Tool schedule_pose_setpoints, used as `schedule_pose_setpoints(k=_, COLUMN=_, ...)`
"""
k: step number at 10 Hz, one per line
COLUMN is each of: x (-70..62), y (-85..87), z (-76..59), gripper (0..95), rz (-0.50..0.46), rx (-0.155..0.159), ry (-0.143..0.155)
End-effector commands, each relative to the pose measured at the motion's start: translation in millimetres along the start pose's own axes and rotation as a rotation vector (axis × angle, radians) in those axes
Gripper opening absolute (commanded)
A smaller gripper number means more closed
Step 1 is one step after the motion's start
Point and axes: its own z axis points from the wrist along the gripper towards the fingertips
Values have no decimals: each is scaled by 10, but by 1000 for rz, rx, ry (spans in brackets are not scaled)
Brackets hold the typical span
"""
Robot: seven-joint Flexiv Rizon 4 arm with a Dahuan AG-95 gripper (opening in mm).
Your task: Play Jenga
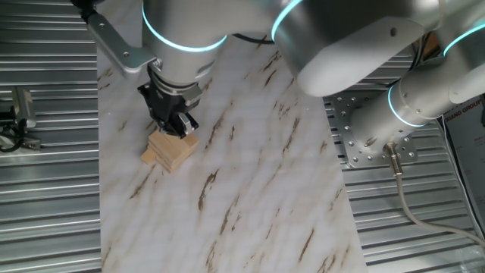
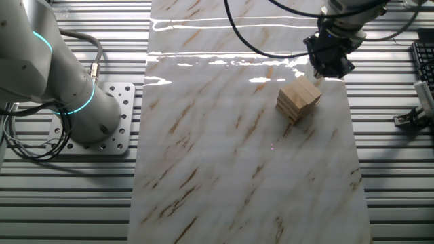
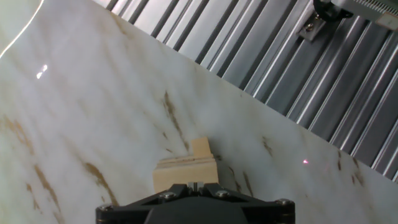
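The Jenga stack [image 1: 170,150] is a small low pile of light-tan wooden blocks in crossed layers on the marble sheet. It also shows in the other fixed view as the Jenga stack [image 2: 298,100]. In the hand view the stack [image 3: 185,169] lies just beyond the fingers, and one block [image 3: 200,148] sticks out on its far side. My gripper [image 1: 180,125] hangs right at the stack's upper edge, by the gripper [image 2: 327,70] on the stack's far side there. The gripper [image 3: 194,185] is shut, pads together, with nothing seen between them. Whether it touches the wood I cannot tell.
The marble-patterned sheet [image 1: 250,174] lies over a ribbed metal table [image 1: 45,212]. The arm's base plate [image 2: 108,118] stands to the sheet's side. A clamp-like fixture [image 1: 21,106] and a dark device [image 2: 424,64] sit off the sheet at the edges.
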Motion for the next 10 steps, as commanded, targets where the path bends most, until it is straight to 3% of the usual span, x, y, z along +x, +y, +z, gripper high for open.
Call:
schedule_pose_setpoints(k=1, x=-2, y=-5, z=2, gripper=0, rz=1, rx=9, ry=25)
schedule_pose_setpoints(k=7, x=-17, y=-6, z=0, gripper=0, rz=8, rx=9, ry=19)
schedule_pose_setpoints(k=10, x=-148, y=-25, z=47, gripper=0, rz=16, rx=7, ry=21)
